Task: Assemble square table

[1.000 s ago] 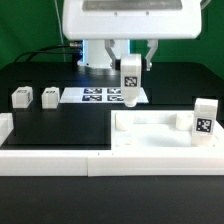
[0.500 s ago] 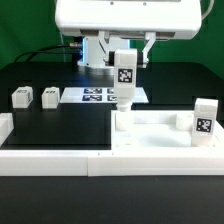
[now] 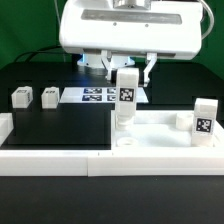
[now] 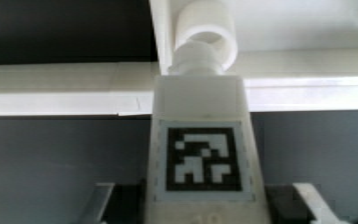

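My gripper (image 3: 127, 70) is shut on a white block leg (image 3: 127, 92) with a black-and-white tag and holds it upright. Its lower end is at the left end of the white square slab (image 3: 160, 132), behind a round corner socket (image 3: 127, 143). I cannot tell whether it touches the slab. In the wrist view the gripper (image 4: 208, 207) clamps the leg (image 4: 202, 120) between both fingers (image 4: 115, 205), with the slab (image 4: 69, 88) beyond it. A second leg (image 3: 204, 118) stands on the slab's right end. Two more legs (image 3: 22, 97) (image 3: 49, 97) sit at the exterior view's left.
The marker board (image 3: 98, 95) lies flat behind the slab, near the arm's base. A long low white border wall (image 3: 50, 158) runs along the front, with a raised end (image 3: 5, 125) at the left.
The gripper has carried the leg along at about the same height, first shifting a little left and then back right. The leg's lower end now reaches the slab's left end.
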